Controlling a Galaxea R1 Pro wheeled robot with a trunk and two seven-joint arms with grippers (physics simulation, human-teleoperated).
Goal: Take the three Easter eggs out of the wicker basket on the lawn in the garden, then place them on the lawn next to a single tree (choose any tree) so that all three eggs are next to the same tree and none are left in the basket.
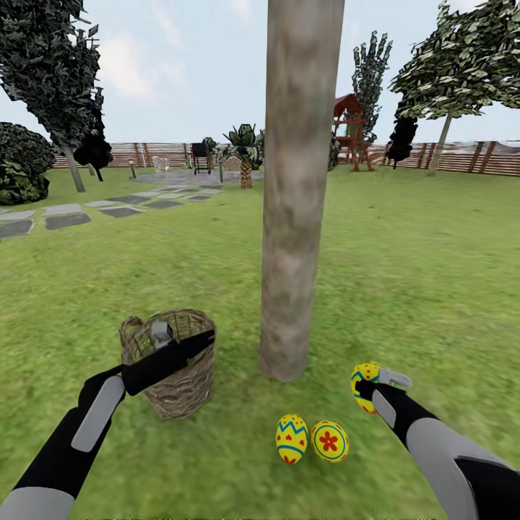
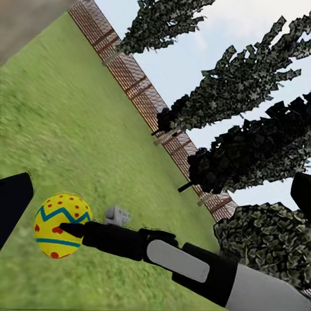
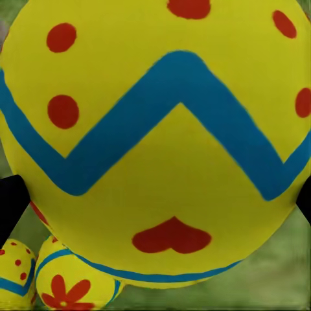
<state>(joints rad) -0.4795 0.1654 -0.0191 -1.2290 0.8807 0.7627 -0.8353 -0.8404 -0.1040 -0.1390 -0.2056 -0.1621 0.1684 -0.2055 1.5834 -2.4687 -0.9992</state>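
Holding the third egg (image 1: 365, 380), the right jaws (image 1: 370, 387) are clamped on it above the lawn (image 1: 419, 289), so it fills the right wrist view (image 3: 155, 142). Just beyond and below them two eggs, one zigzagged (image 1: 291, 438) and one flowered (image 1: 329, 440), lie touching on the grass near the tree (image 1: 295, 217). Two look placed; the last, I judge, needs only lowering beside them and letting go. Whether the left jaws (image 1: 160, 336) are apart or together, I cannot tell; they hover over the basket (image 1: 173, 375), whose inside is hidden. Farther off stands a fence (image 1: 462, 159).
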